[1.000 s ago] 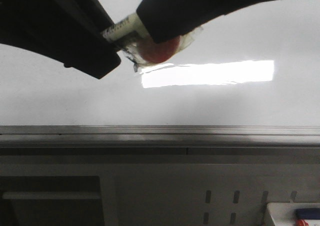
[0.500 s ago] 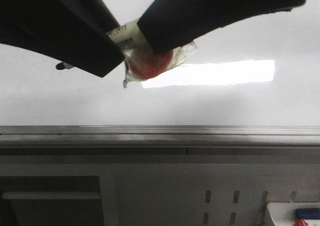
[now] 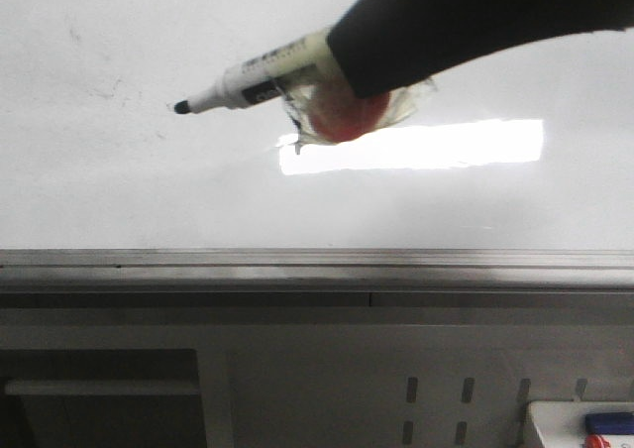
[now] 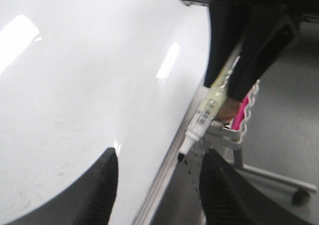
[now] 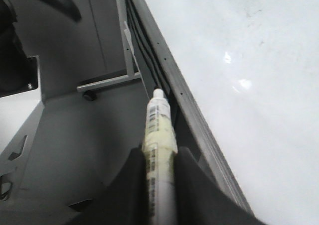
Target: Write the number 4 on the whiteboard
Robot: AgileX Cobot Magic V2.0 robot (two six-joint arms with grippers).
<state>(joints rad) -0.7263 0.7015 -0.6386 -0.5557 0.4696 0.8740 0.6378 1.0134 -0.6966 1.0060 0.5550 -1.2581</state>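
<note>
The whiteboard is a glossy white board that fills the upper front view, with only faint grey specks on it. No number 4 shows on it in any view. My right gripper reaches in from the upper right, shut on a white marker. The marker's dark tip points left, at or just off the board; I cannot tell which. A red lump in clear tape hangs under the marker. In the right wrist view the marker sits clamped in that gripper. My left gripper is open and empty beside the board's edge.
A grey metal rail runs along the board's near edge, above a grey panel with slots. A white tray sits at the bottom right. A ceiling light reflects on the board. A pink-and-white rack stands past the edge.
The left gripper, which covered the marker's front end, has gone from the front view. The marker's dark tip is now bare. The right gripper has shifted a little up and right.
</note>
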